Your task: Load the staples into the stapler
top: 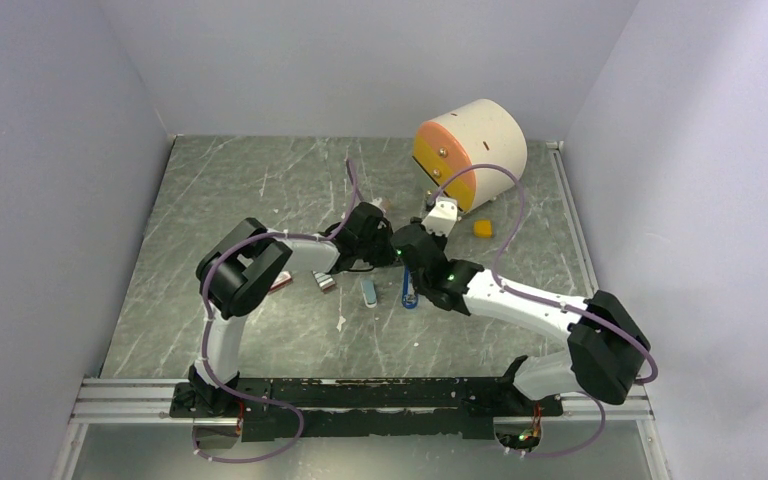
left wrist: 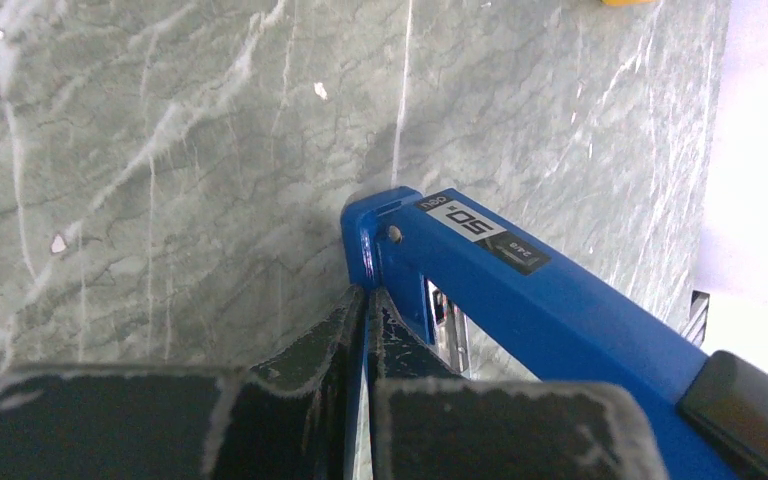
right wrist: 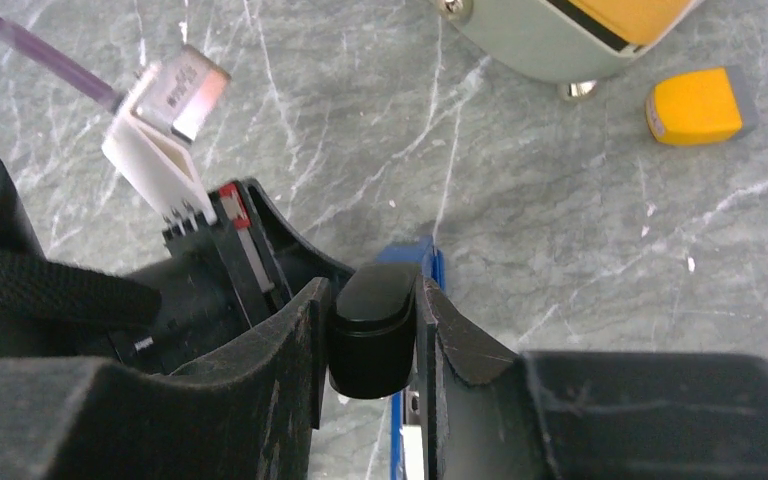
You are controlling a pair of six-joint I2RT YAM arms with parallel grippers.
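Note:
The bright-blue stapler is held between both grippers near the table's middle. In the left wrist view its blue body runs to the lower right and ends in a black part. My left gripper is shut on a thin blue side wall at the stapler's hinge end; it also shows in the top view. My right gripper is shut on the stapler's black end cap; it also shows in the top view. A small grey block, which may be the staples, lies on the table left of the stapler.
A short pale-blue-and-white piece lies beside the stapler. A small reddish item lies by the left arm. A big cream and orange cylinder stands at the back right, with a small yellow block in front of it.

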